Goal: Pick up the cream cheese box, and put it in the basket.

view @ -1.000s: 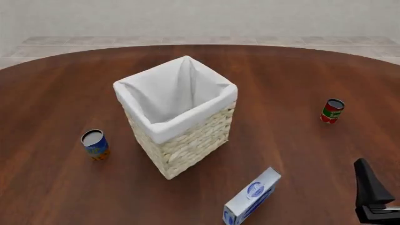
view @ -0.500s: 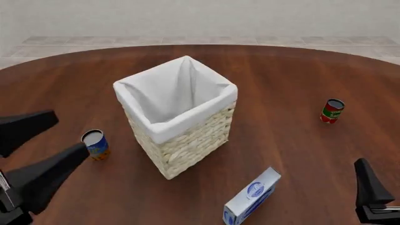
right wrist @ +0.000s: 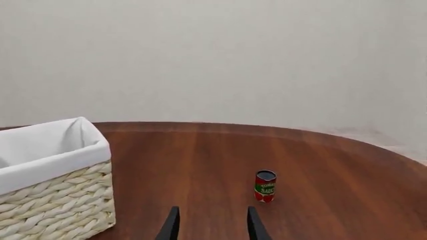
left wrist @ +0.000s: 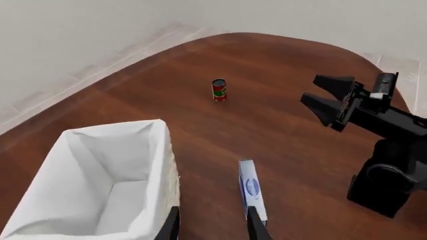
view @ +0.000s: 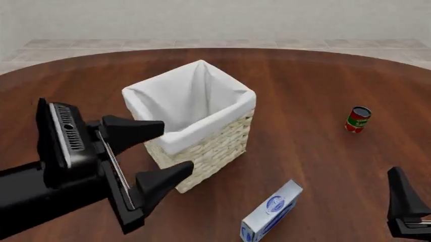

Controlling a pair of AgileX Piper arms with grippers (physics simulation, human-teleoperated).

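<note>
Cream cheese box (view: 272,212): flat pale carton, blue edges, round blue logo, standing on a long edge, ahead-right of left gripper (view: 153,152), left of right gripper (view: 404,201), near basket (view: 202,151). Bare table (view: 310,151) around box, table edge far off. Left gripper spread wide, empty, in front of basket wall; right gripper (left wrist: 325,95) spread, empty.
</note>
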